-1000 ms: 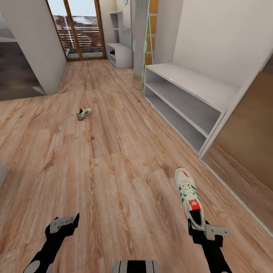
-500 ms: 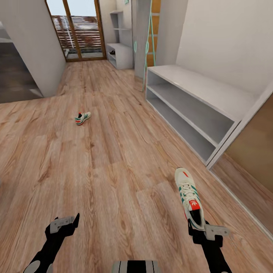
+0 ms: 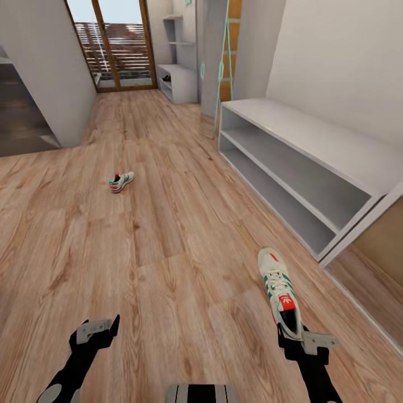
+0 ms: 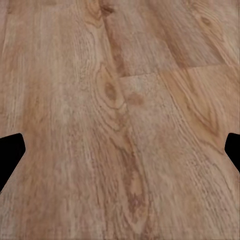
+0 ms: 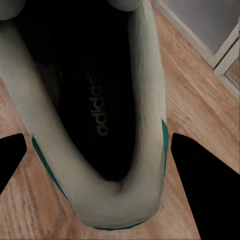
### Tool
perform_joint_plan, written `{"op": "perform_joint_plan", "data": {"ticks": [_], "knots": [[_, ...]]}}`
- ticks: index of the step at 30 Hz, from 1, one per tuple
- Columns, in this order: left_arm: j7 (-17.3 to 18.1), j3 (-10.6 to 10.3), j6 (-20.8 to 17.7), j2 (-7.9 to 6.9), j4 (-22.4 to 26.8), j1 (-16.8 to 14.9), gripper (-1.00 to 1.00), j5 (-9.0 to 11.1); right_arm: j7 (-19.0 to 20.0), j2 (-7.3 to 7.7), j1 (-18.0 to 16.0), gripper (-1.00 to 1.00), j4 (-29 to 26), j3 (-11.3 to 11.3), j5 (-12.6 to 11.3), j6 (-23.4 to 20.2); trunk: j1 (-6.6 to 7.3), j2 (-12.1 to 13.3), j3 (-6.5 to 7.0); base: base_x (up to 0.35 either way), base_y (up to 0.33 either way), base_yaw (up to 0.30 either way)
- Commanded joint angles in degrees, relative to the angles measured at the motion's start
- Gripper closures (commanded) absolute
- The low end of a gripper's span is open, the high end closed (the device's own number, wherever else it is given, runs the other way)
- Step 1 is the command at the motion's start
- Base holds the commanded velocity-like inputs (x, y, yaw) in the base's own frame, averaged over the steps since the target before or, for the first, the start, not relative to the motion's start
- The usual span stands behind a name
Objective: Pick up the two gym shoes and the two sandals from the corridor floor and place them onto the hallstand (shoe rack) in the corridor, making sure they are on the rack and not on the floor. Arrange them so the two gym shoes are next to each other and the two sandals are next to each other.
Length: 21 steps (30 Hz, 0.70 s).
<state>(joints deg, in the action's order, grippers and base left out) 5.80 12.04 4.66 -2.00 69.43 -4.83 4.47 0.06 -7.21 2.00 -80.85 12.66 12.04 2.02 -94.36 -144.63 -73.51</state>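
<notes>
One gym shoe (image 3: 278,291), white with green stripes and a red-orange tongue label, hangs just above the corridor floor (image 3: 168,252), toe pointing away from me. My right gripper (image 3: 295,337) is shut on its heel. In the right wrist view the shoe's dark opening (image 5: 95,100) sits between the two black fingers (image 5: 205,190). The other gym shoe (image 3: 121,181) lies on the floor far ahead to the left. My left gripper (image 3: 96,331) is open with nothing in it, over bare planks (image 4: 120,150). The hallstand (image 3: 305,168) stands along the right wall. The sandals are out of view.
A slim teal ladder-like frame (image 3: 217,67) leans just past the hallstand's far end. A second white shelf unit (image 3: 180,78) and a glass door (image 3: 115,50) close the corridor's far end. A grey wall corner (image 3: 56,84) juts in at the left.
The whole view has shifted: the hallstand now lies farther right and lower in the picture. Both grippers and the held shoe keep their places in the view.
</notes>
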Motion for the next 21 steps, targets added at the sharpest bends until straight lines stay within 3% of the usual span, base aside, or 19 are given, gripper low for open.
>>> {"op": "perform_joint_plan", "data": {"ticks": [1, 21], "knots": [[0.0, -0.15, 0.0, -0.01, 0.0, 0.02, -1.0, 0.0, -0.03, 0.0, -0.02, 1.0, -0.01, 0.0, 0.0, 0.0, 0.0, 0.0, 0.0, 0.325, 0.12, 0.0], [0.0, -0.69, 0.0, -0.02, 0.0, 0.0, -1.0, 0.01, -0.04, 0.05, -0.05, 1.0, -0.01, 0.0, 0.0, 0.0, 0.0, 0.0, 0.0, 0.325, 0.132, 0.0]]}}
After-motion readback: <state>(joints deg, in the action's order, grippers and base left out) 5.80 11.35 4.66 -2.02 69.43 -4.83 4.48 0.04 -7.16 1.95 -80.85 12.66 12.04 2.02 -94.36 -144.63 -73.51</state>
